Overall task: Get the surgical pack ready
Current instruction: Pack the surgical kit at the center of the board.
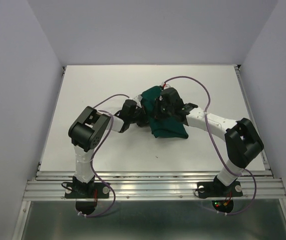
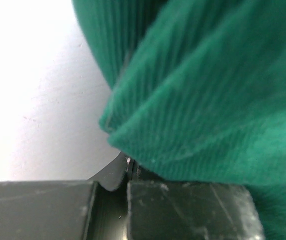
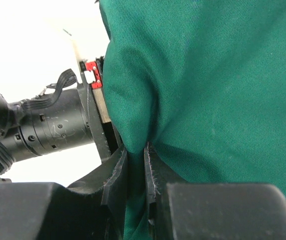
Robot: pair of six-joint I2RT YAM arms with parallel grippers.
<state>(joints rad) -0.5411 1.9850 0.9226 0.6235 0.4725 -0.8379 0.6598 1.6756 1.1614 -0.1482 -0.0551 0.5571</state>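
– Between the two arms, what lies on the bench (image 1: 107, 85)?

– A bunched heap of dark green drape (image 1: 169, 127). Both tools reach into its upper left side, close to each other.

– How does the right tool (image 3: 136, 167) stand?

– Its jaws are closed down to a slit. A fold of the drape runs straight down between them, so it has the cloth pinched. The rest of the cloth billows above and to the right of that tool.

– And the left tool (image 2: 127, 169)?

– Its jaws are drawn almost together. A fold of the drape hangs just above its tips and touches them, but whether any cloth is actually caught there cannot be told. White bench shows to the left of that tool.

– Does one wrist camera catch the other arm?

– Yes. The left arm's black wrist (image 3: 42, 132) sits just left of the right tool, against the cloth.
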